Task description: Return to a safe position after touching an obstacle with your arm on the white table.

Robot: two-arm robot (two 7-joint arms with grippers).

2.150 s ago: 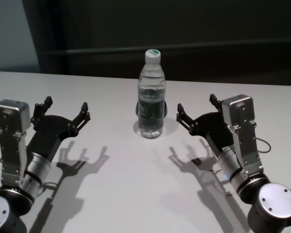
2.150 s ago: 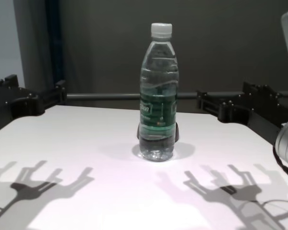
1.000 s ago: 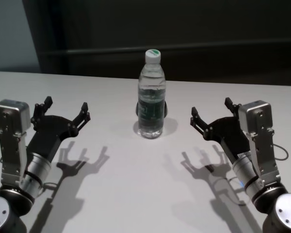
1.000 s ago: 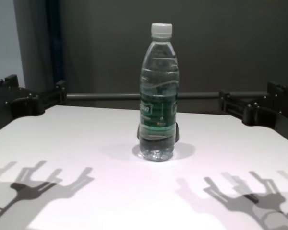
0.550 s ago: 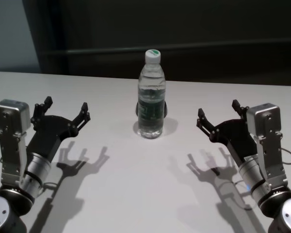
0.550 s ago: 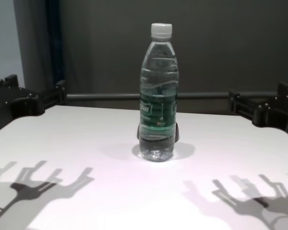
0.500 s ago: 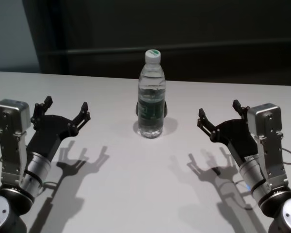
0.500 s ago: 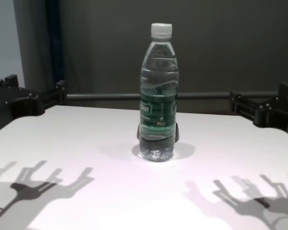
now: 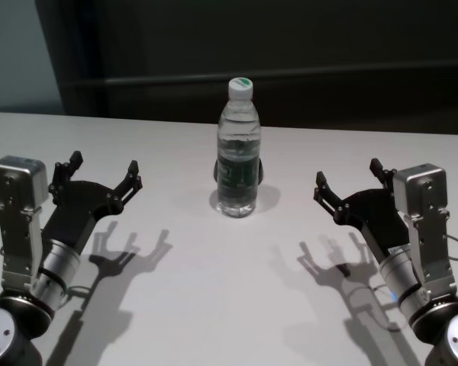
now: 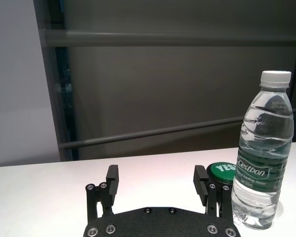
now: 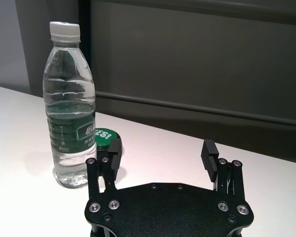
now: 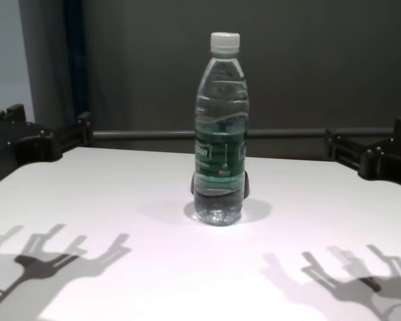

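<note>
Right hand [image 9: 349, 183] beside half-hidden green disc [image 11: 105, 137]

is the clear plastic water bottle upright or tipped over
Upright: the clear plastic water bottle stands on its base on the white table, white cap on top.

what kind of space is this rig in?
Likely a lab test bench, not a home: a plain wide white tabletop, a dark grey wall with a horizontal rail, and only a tall clear plastic water bottle beside a small green round object.
</note>
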